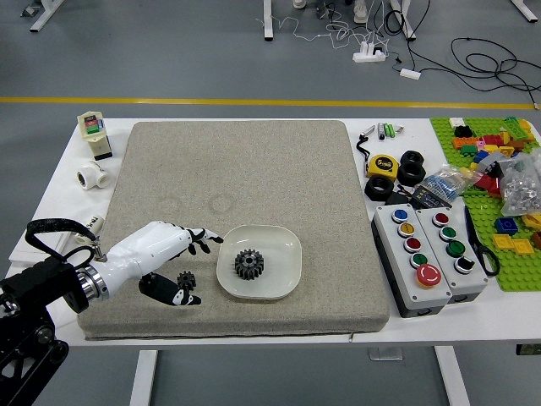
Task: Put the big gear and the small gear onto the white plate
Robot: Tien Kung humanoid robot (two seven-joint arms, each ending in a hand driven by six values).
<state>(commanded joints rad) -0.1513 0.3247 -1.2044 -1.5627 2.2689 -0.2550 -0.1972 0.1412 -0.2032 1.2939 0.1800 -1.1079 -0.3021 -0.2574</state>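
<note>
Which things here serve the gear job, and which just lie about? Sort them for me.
For the job:
- large black toothed gear
- small black toothed gear
- white rounded-square plate

Just lying about:
- yellow and black tape measure
- two grey boxes with coloured round buttons
- green studded board with coloured bricks
- white pipe fittings
</note>
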